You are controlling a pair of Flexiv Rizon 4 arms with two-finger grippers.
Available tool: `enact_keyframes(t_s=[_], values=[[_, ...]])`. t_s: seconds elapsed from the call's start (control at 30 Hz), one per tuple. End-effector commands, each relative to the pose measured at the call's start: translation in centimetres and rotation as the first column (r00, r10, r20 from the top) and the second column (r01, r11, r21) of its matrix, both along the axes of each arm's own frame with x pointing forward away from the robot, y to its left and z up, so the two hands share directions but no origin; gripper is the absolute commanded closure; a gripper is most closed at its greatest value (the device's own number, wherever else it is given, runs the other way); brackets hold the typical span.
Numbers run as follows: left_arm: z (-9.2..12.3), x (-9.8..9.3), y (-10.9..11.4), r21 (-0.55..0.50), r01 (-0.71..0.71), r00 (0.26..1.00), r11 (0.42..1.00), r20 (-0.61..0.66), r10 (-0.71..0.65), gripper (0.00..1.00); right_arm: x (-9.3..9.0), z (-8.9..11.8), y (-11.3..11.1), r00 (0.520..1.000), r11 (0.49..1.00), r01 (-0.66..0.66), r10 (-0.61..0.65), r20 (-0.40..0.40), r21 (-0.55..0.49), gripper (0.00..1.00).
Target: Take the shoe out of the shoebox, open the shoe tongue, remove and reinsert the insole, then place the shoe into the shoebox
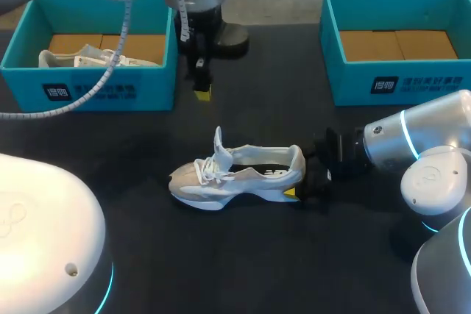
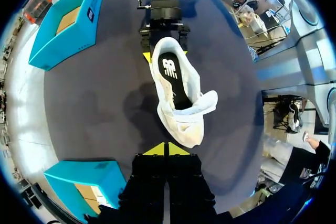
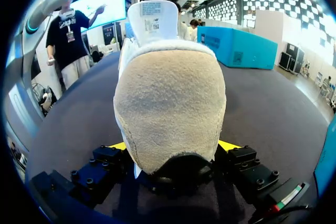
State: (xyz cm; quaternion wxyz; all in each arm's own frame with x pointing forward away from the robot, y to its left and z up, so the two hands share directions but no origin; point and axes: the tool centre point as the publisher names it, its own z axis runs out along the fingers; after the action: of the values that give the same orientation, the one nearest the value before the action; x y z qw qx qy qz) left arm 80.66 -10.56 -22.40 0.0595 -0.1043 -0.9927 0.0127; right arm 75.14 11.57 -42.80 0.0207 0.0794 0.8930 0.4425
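At its heel, shoe (image 1: 243, 178) half hides right jaws

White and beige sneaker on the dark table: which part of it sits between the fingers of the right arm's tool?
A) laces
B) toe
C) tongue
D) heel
D: in the right wrist view the rounded heel of the white and beige sneaker fills the gap between the yellow tips of the right tool.
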Motion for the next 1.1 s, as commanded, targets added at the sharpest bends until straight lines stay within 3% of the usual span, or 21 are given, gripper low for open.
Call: enact_keyframes(t_s=[0.03, 0.37, 0.57, 0.87, 1.1], values=[[0.0, 0.1, 0.0, 0.003, 0.001, 1.000, 1.000, -0.001, -0.001, 1.00, -0.1, -0.4, 0.3, 1.000, 1.000, 0.001, -0.001, 0.000, -0.003, 1.00], [0.0, 0.1, 0.0, 0.003, 0.001, 1.000, 1.000, -0.001, -0.001, 1.00, -0.1, -0.4, 0.3, 1.000, 1.000, 0.001, -0.001, 0.000, -0.003, 1.00], [-0.9, -1.8, -3.1, -0.045, 0.087, 0.996, 0.995, -0.005, -0.087, 1.00, -0.1, -0.4, 0.3, 1.000, 1.000, 0.001, -0.001, 0.000, -0.003, 1.00], [-2.9, -2.8, -8.3, -0.085, 0.184, 0.981, 0.979, -0.042, -0.188, 1.00, -0.1, -0.4, 0.3, 1.000, 1.000, 0.001, -0.001, 0.000, -0.003, 1.00], [-5.0, -3.6, -11.0, -0.113, 0.221, 0.971, 0.969, -0.066, -0.230, 1.00, -0.1, -0.4, 0.3, 1.000, 1.000, 0.001, -0.001, 0.000, -0.003, 1.00]])
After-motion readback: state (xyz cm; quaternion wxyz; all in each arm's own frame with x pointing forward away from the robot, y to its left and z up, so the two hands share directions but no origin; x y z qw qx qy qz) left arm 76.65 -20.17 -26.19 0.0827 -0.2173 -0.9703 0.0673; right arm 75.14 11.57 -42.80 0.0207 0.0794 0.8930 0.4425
